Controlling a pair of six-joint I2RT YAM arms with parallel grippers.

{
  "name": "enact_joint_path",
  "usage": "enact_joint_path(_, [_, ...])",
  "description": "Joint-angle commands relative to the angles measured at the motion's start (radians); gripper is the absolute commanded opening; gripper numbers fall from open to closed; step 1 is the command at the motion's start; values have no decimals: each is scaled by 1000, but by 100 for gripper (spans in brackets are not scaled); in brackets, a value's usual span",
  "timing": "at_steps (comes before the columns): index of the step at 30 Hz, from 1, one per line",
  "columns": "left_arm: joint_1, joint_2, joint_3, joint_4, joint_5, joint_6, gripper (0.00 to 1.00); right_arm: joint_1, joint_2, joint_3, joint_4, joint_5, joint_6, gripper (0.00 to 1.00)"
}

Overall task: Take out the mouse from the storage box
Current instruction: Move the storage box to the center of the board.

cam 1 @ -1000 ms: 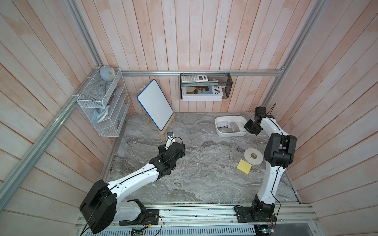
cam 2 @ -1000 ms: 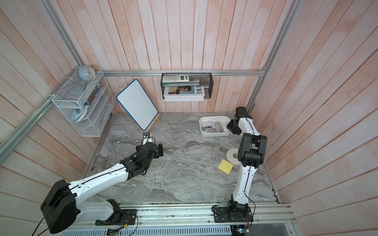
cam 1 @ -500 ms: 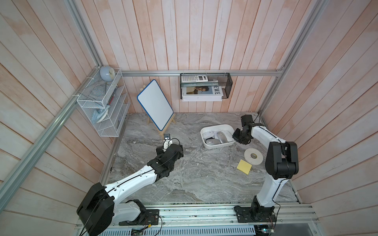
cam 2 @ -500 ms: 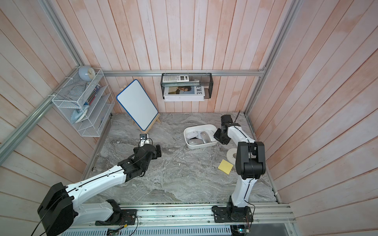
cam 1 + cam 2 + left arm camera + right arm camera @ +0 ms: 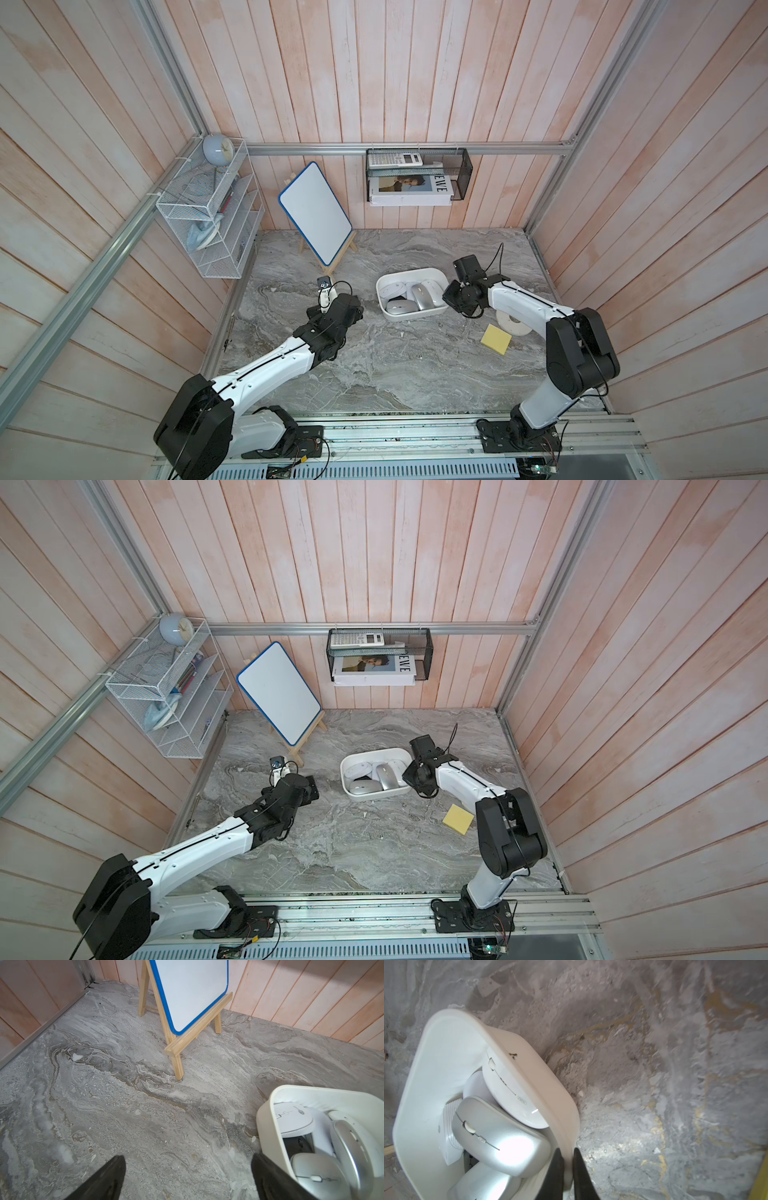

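You're dragging the storage box (image 5: 405, 316) out of the back right corner toward the middle of the marble tabletop (image 5: 374, 374) with your right gripper (image 5: 566, 1150) clamped on its wall, the silver mouse (image 5: 500, 1142) lying inside among others, while your left gripper (image 5: 188, 1158) is hanging wide open just beside it.

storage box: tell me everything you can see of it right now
The storage box is a white, smooth, plastic-looking tub: rounded rectangle, low walls, open top. It sits upright on the grey marble table, on the right arm's side. Several mice are piled inside, among them a silver mouse and a white mouse. The right gripper has its fingers shut on one wall, one inside, one outside. A small dark mark shows on the rim.
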State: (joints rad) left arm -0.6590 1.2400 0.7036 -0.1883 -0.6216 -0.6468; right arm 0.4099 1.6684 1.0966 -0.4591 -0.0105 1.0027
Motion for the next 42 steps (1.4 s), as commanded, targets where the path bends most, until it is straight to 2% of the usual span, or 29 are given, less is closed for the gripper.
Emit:
enact_joint_path(1, [8, -15, -18, -15, 25, -38, 100, 69, -26, -17, 13, 27, 92, 1])
enact_joint_path(10, [34, 4, -29, -34, 58, -73, 100, 188, -46, -51, 13, 91, 148, 9])
enact_joint_path(12, [36, 12, -30, -44, 60, -84, 100, 204, -65, -56, 1, 117, 135, 20])
enact_joint_path(14, [40, 21, -32, -48, 69, -96, 100, 204, -92, -55, -2, 142, 92, 39])
enact_joint_path(15, [42, 26, -32, -46, 79, -101, 100, 200, -97, -55, 9, 154, 77, 45])
enact_joint_path(17, [47, 42, -26, -39, 111, -109, 100, 171, -98, -39, 13, 162, -11, 55])
enact_joint_path(21, [47, 87, -4, -17, 178, -118, 100, 97, -66, 39, -59, 80, -199, 66])
enact_joint_path(23, [47, 112, 7, 8, 224, -123, 100, 71, -24, 75, -54, -34, -304, 69])
enact_joint_path(26, [47, 155, 32, 35, 295, -136, 100, 60, 45, 137, -78, -158, -392, 75])
enact_joint_path(29, [48, 201, 68, 44, 352, -155, 100, 60, 92, 175, -100, -194, -409, 78])
enact_joint_path(34, [60, 265, 110, 84, 457, -182, 100, 61, 140, 188, -118, -179, -413, 77])
enact_joint_path(38, [78, 329, 146, 140, 576, -209, 100, 71, 127, 143, -79, -206, -406, 76])
enact_joint_path(42, [87, 397, 207, 148, 632, -215, 100, 93, 110, 89, -27, -227, -382, 74])
